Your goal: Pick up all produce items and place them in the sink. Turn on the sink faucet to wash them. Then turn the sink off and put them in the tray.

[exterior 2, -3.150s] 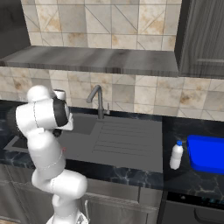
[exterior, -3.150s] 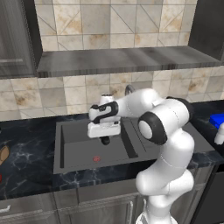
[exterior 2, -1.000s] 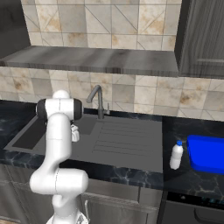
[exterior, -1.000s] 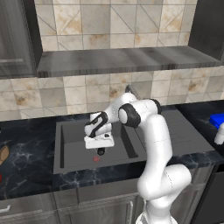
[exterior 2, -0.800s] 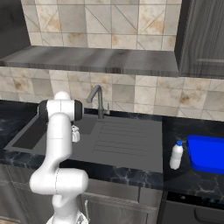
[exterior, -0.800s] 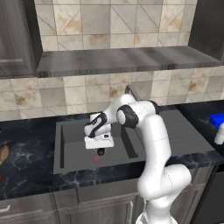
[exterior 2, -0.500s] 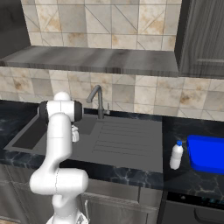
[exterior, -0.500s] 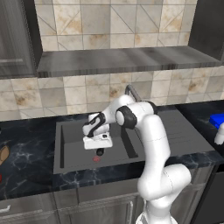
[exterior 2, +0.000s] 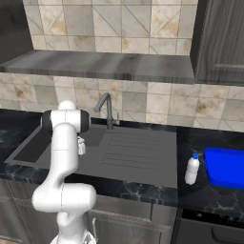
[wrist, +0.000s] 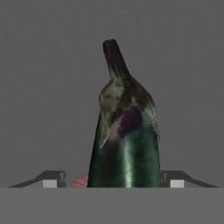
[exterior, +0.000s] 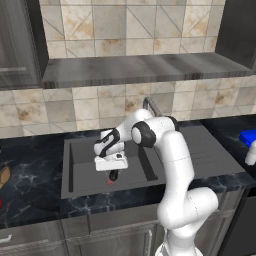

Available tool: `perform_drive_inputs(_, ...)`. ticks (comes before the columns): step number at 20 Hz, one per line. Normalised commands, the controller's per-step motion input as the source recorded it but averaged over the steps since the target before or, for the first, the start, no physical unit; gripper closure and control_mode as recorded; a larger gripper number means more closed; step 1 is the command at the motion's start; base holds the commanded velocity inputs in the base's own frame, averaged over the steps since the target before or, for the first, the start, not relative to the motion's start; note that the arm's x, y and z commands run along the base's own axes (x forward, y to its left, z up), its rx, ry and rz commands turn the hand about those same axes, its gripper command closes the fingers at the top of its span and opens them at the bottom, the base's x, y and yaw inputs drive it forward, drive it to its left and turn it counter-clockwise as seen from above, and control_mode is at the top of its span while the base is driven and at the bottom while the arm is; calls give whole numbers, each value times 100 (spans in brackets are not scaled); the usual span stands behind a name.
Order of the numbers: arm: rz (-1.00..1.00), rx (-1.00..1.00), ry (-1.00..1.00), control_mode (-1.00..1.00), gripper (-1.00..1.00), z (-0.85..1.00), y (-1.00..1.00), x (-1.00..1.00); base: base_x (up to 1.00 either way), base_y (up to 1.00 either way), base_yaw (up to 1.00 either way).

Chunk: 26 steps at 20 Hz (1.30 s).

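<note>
Dark green-black produce (wrist: 124, 144) sits between the tool's (wrist: 113, 178) fingers, apparently not clamped, in sink (exterior: 80, 172).

Lower end of the dark eggplant (wrist: 124, 144) cut off by the bottom of the hand view, so grip not clear there. Red drain mark (wrist: 80, 181) half hidden behind it, low in that frame. Gripper (exterior: 114, 175) too small in the left base view to judge the jaws. Blue tray (exterior: 248, 137) cut by the right edge; also cut in the right base view (exterior 2: 226, 167). Tan-brown item (exterior: 3, 177) cut by the left edge. Basin floor of the sink (exterior 2: 138, 157) partly hidden behind the arm.
</note>
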Motion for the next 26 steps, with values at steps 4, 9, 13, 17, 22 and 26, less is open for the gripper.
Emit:
perform_drive_inputs(4, 0, 0, 0, -100, -100, 8, 0, -7, 0, 0, 0)
perform_drive_inputs(9, 0, 0, 0, -100, -100, 26, 0, -10, 0, 0, 0)
perform_drive_inputs(13, -1, 0, -1, -100, -100, 43, 0, -11, 0, 0, 0)
perform_drive_inputs(17, -1, -2, -2, -100, -100, 47, 5, -13, 0, 0, 0)
perform_drive_inputs(22, -1, -2, -4, -100, -100, 39, 11, -22, 0, 0, 0)
perform_drive_inputs(26, 0, -1, -6, -100, -100, 32, 18, -36, 0, 0, 0)
